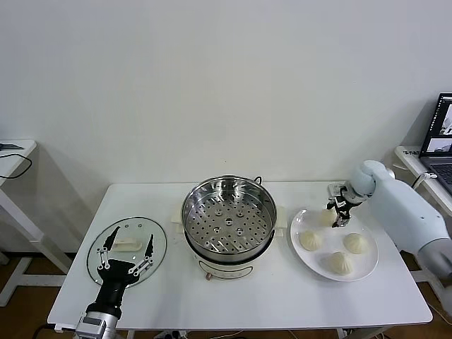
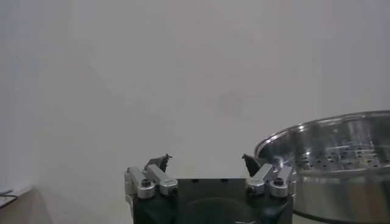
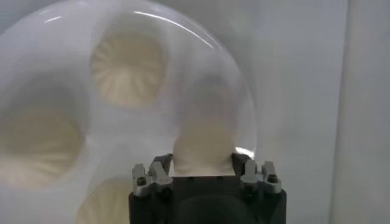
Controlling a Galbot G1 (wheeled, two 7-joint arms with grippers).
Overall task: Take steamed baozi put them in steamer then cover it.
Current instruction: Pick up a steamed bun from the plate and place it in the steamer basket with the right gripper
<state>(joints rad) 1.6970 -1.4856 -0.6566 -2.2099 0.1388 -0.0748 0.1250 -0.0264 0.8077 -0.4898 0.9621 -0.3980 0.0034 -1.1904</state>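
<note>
On the far side of the white plate (image 1: 368, 269), the fingers (image 3: 159, 168) of the right gripper (image 1: 339, 212) are closed in on one steamed baozi (image 3: 204, 149), with one finger on each side of the bun, and the bun is already being lifted, just clear of the plate. Three more baozi lie on the same plate: one at the left (image 1: 311, 240), one at the right (image 1: 356, 242) and one at the near side (image 1: 342, 263). The plate is on the right part of the white table (image 1: 282, 296). In the middle of the table stands the steamer (image 1: 229, 216), its perforated tray is bare and no bun is inside. On the left part of the table lies the cover (image 1: 157, 240), flat, with its white handle upward. The left gripper (image 1: 127, 253) is over the near edge of the cover with its fingers (image 2: 161, 163) spread wide, and they hold nothing. A laptop (image 1: 441, 134) is on another table at the far right.
</note>
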